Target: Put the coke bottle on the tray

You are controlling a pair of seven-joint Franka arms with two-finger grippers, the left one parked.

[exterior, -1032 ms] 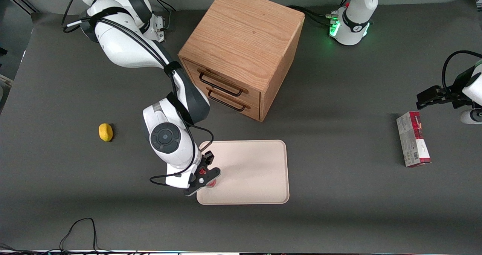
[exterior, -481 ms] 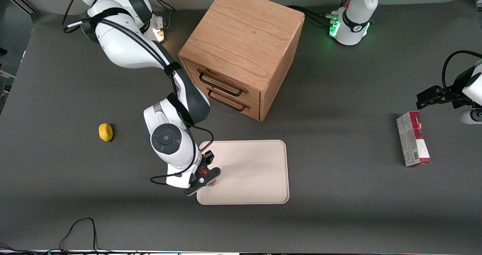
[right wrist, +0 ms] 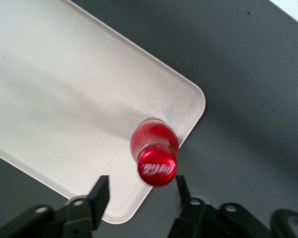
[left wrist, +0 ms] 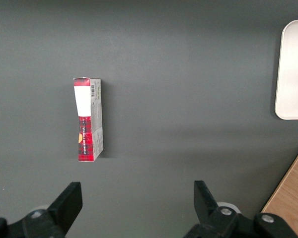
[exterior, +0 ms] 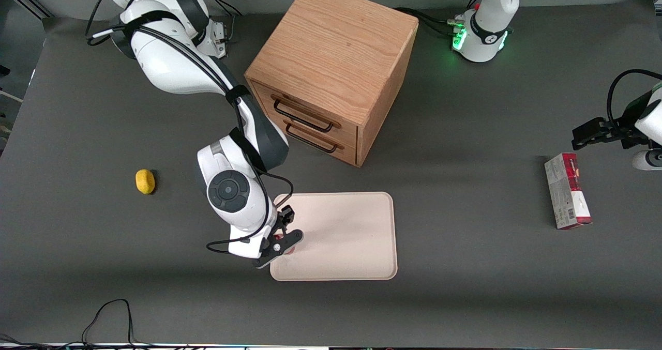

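Observation:
The coke bottle [right wrist: 156, 158], all red with a white-lettered cap, stands upright on the cream tray [right wrist: 64, 89] close to one rounded corner. My right gripper [right wrist: 141, 186] hangs over it, open; its two dark fingers stand apart on either side of the cap, and the cap sits nearer to one of them. In the front view the gripper [exterior: 280, 241] is above the tray's [exterior: 351, 236] corner nearest the working arm's end and the camera. It covers nearly all of the bottle [exterior: 289, 252] there.
A wooden drawer cabinet [exterior: 331, 71] stands farther from the camera than the tray. A yellow lemon [exterior: 145, 181] lies toward the working arm's end of the table. A red-and-grey carton [exterior: 566, 189] lies toward the parked arm's end.
The arm has hardly moved. Less of the red bottle shows under the gripper in the front view than a second ago.

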